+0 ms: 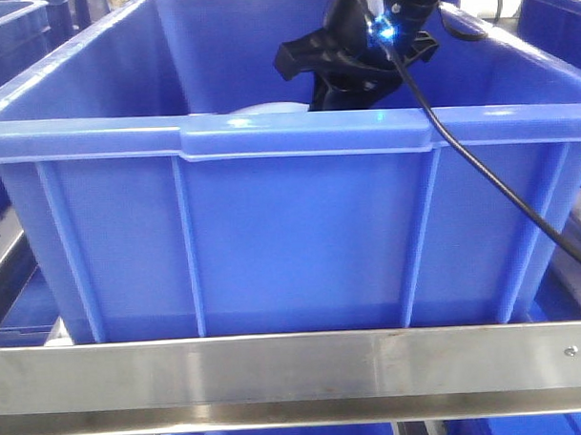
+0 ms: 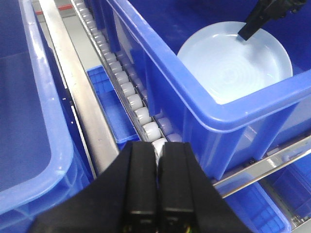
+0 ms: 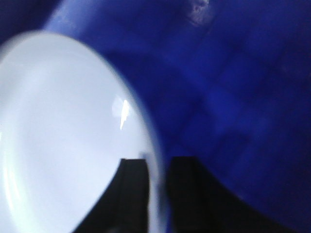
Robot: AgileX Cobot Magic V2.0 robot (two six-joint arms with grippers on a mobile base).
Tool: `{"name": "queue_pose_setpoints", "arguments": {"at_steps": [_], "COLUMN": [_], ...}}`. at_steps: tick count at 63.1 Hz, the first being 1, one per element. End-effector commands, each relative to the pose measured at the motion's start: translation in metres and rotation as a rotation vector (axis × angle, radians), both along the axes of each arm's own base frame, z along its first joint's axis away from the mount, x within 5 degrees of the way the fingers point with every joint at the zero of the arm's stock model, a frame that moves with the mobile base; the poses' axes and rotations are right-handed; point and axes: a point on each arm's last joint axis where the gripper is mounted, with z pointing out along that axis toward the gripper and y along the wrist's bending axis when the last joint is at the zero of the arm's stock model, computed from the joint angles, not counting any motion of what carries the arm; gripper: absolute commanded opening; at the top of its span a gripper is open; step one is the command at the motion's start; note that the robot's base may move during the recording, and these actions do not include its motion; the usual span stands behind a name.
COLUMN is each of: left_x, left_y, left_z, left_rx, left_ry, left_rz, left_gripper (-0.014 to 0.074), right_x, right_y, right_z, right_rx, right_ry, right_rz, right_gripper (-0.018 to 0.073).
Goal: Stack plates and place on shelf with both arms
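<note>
One pale bluish-white plate [image 2: 233, 63] sits inside a big blue crate [image 2: 204, 104]; only its top edge [image 1: 263, 110] peeks over the crate's front wall in the front view. My right gripper [image 3: 158, 162] reaches down into the crate from the far right side. It is closed over the plate's rim [image 3: 154, 145], with one finger on the plate's inner face and the other outside it. My left gripper [image 2: 159, 145] is shut and empty. It hovers outside the crate over the shelf's roller track [image 2: 131, 94]. The shelf's steel front rail [image 1: 277, 366] runs below the crate.
Another blue crate [image 2: 24, 121] stands to the left of the roller track, and more crates [image 1: 556, 17] flank the middle one. A small blue bin [image 2: 112, 107] lies below the rollers. The right arm's black cable [image 1: 499, 186] hangs over the crate's front rim.
</note>
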Motion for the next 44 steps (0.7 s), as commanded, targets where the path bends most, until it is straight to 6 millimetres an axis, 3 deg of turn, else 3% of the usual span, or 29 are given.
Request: {"name": "queue_pose_setpoints", "arguments": {"at_steps": [1, 4, 9, 24, 38, 44], "left_x": [0.001, 0.001, 0.001, 0.001, 0.001, 0.001], "left_y": [-0.004, -0.004, -0.004, -0.004, -0.004, -0.004], "left_z": [0.015, 0.015, 0.015, 0.015, 0.015, 0.015], "left_rx": [-0.042, -0.042, -0.042, -0.042, -0.042, -0.042], "left_ry": [-0.079, -0.079, -0.079, -0.079, -0.079, -0.079], "left_rz": [-0.039, -0.039, -0.039, -0.039, -0.039, -0.039], "left_gripper": [0.0083, 0.0083, 0.0083, 0.0083, 0.0083, 0.0083], "right_x": [-0.004, -0.005, -0.007, -0.031, -0.081, -0.111], "right_y": [-0.002, -0.002, -0.003, -0.013, -0.039, -0.054], "right_z": [0.041, 0.042, 0.049, 0.091, 0.122, 0.124], "right_rx": [0.06, 0.059, 0.059, 0.097, 0.179, 0.207], "right_ry": [-0.123, -0.118, -0.106, -0.175, -0.351, -0.42], "right_rz": [-0.008, -0.006, -0.001, 0.001, -0.04, -0.059], "right_gripper": [0.0447, 0.0489, 0.0481, 0.0322, 0.0042, 0.0057]}}
